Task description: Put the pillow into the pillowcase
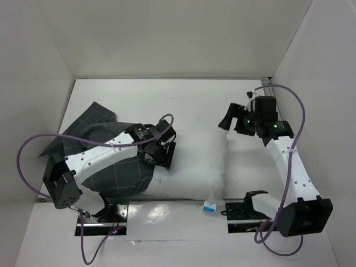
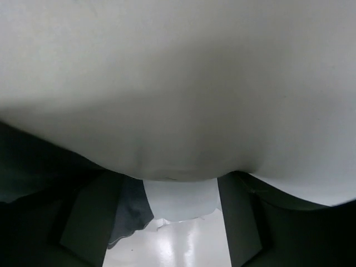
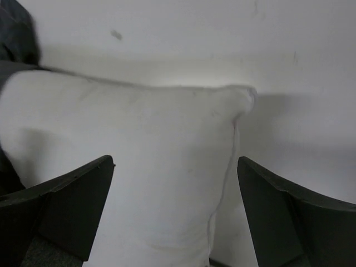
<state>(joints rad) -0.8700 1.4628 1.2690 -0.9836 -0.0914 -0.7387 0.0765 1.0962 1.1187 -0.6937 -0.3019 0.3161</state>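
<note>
I see the pillow (image 1: 192, 167) lying flat with its long axis running left to right across the surface (image 1: 189, 105). Its left end is tucked into the mouth of the pillowcase (image 1: 119, 178). Its right end is bare and points toward the right wall. A small blue-and-white tag (image 1: 209, 207) sticks out at the near edge, close to the right corner.

The pillowcase trails off from the pillow to the left and away from me, rumpled, with its far corner near the left wall.

My left hand (image 1: 161, 151) sits over the spot where the case meets the pillow. From its wrist camera the fingers (image 2: 83, 222) stand apart with nothing clamped. The pillow bulges just above them, and a fold of dark fabric hangs beside one finger.

My right hand (image 1: 233, 123) hovers at the pillow's far right corner. It is spread wide, and the corner lies beyond the fingertips without touching them.

Bare surface lies open beyond the pillow's far edge and to its right. The near edge runs close to the arm bases, and the left side is crowded by the case and my left arm.
</note>
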